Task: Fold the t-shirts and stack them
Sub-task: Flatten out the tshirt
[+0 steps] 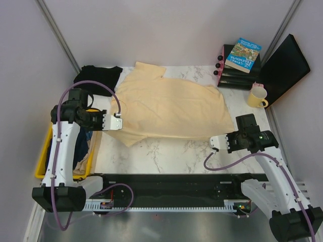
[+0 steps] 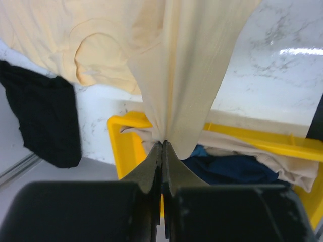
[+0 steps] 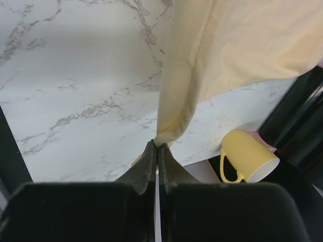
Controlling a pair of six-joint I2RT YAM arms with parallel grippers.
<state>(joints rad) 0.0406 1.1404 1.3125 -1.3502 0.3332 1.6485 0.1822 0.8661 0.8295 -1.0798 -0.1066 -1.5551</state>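
Left gripper [image 2: 162,143]: jaws fully closed, a bunched fold of the cream-yellow t-shirt [image 1: 171,108] is pinched between the tips. Cloth is drawn taut and fans out from the pinch. The grip sits at the shirt's left edge, just at the left edge of the table [image 1: 166,154], above the yellow bin [image 2: 126,123].

Right gripper [image 3: 155,143]: jaws closed as well, the shirt's near right corner is nipped at the very tips. Only a small bite of cloth is seen there, so that hold is judged the weaker one.

The cream shirt is laid mostly flat across the middle of the marble top, collar toward the far left, some wrinkles near the left grip. The black t-shirt [image 1: 98,78] is lying crumpled at the far left corner, not yet folded. A navy t-shirt [image 2: 227,169] is seen in the bin with other cloth, not yet handled. The yellow mug [image 1: 257,96] is standing near the shirt's right edge, just beyond the right gripper.

Step judged: the first shirt is being spread or tensioned, with the fold itself not yet made; no stack is started.

Next move, as judged: both pinches are to be raised together with tension kept even, and the held edge carried over the shirt's body. The mug is to be cleared, and the left edge kept from dragging over the bin rim.
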